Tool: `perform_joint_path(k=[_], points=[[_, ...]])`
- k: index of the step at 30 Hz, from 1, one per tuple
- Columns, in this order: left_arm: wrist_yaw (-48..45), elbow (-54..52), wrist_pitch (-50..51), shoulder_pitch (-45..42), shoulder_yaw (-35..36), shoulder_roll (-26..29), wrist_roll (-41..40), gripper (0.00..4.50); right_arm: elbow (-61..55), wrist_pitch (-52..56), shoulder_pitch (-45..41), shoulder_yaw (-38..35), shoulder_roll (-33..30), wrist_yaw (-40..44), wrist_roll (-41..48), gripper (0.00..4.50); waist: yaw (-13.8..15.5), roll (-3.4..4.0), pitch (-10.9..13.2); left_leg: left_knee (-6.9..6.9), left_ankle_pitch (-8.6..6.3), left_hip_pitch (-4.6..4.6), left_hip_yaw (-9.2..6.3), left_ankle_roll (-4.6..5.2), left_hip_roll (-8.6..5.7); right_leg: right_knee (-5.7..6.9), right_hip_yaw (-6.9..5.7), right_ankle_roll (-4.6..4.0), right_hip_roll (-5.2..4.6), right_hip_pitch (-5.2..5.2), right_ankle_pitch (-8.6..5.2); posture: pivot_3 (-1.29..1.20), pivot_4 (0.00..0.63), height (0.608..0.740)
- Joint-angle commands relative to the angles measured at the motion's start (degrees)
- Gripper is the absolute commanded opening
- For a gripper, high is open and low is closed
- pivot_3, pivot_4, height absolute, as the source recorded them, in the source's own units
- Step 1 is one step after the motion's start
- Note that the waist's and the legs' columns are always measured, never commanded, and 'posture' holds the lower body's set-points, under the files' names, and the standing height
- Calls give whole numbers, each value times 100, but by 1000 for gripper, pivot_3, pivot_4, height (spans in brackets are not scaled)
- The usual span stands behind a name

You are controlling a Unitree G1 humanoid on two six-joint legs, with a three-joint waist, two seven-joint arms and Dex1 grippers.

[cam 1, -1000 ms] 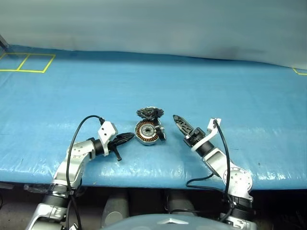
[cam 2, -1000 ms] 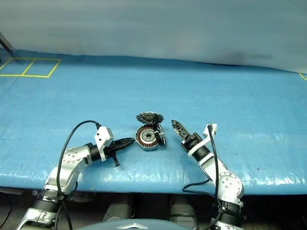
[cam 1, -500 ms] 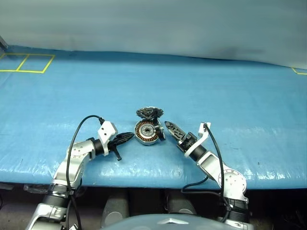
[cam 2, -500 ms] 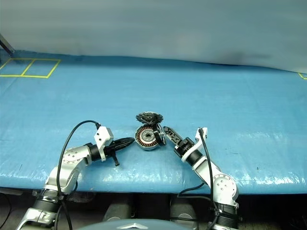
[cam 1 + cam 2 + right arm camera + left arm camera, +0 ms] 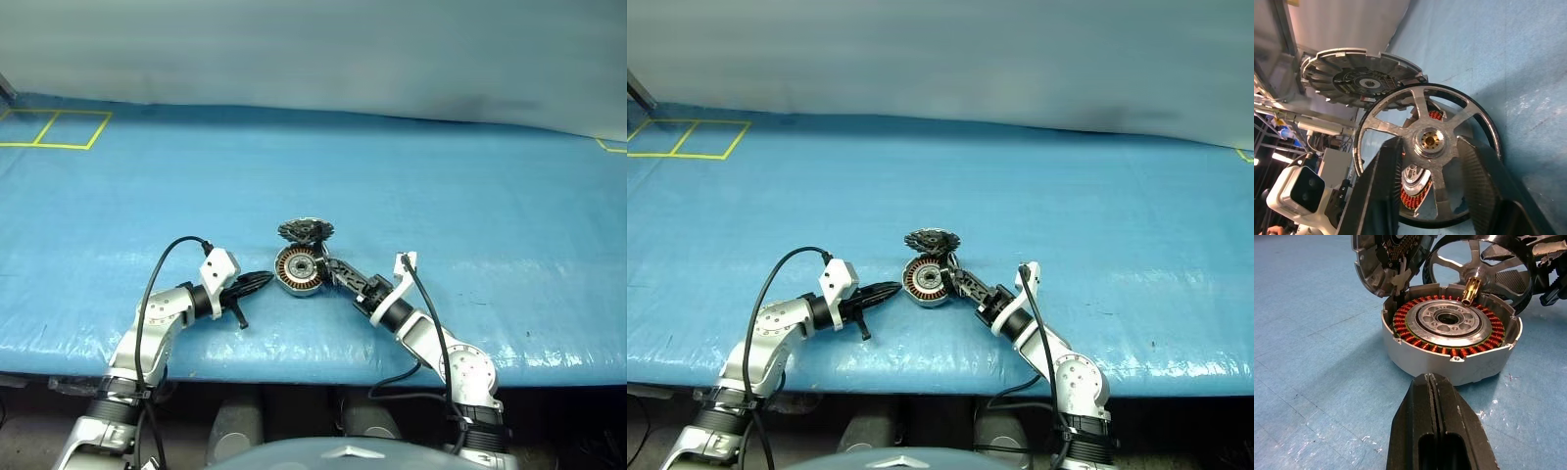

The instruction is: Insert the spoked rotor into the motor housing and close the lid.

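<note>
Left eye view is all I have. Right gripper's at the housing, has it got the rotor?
Observer: Not yet. In the right wrist view the right gripper has its fingers closing on the spoked rotor at the hub, one on each side.
Operator: Rotor seated?
Observer: No. It stands on edge at the rim of the motor housing, with the brass shaft tip over the copper windings.
Operator: Left gripper in the way?
Observer: No. The left gripper is shut, short of the housing, not touching it.
</note>
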Motion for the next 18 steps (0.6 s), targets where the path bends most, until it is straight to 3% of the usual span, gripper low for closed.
perform_joint_path(k=[1, 3, 18], points=[[27, -77, -33, 4, -13, 4, 34, 0, -113, -63, -12, 26, 4, 10, -1, 779, 0, 0, 0, 0, 0, 0, 0, 0, 0, 0, 0, 0, 0, 0, 0, 0, 150, 740], [33, -78, -34, 7, -21, -3, 38, 0, -115, -76, -12, 30, -5, 11, -11, 330, 1, 0, 0, 0, 0, 0, 1, 0, 0, 0, 1, 0, -1, 0, 0, 0, 150, 740], [57, -78, -45, 17, -47, -16, 43, 0, -235, -150, 2, 11, -99, 97, -18, 333, 2, 0, 0, 0, 0, 0, 0, 0, 0, -1, 0, 0, -1, 0, 0, 0, 150, 740]])
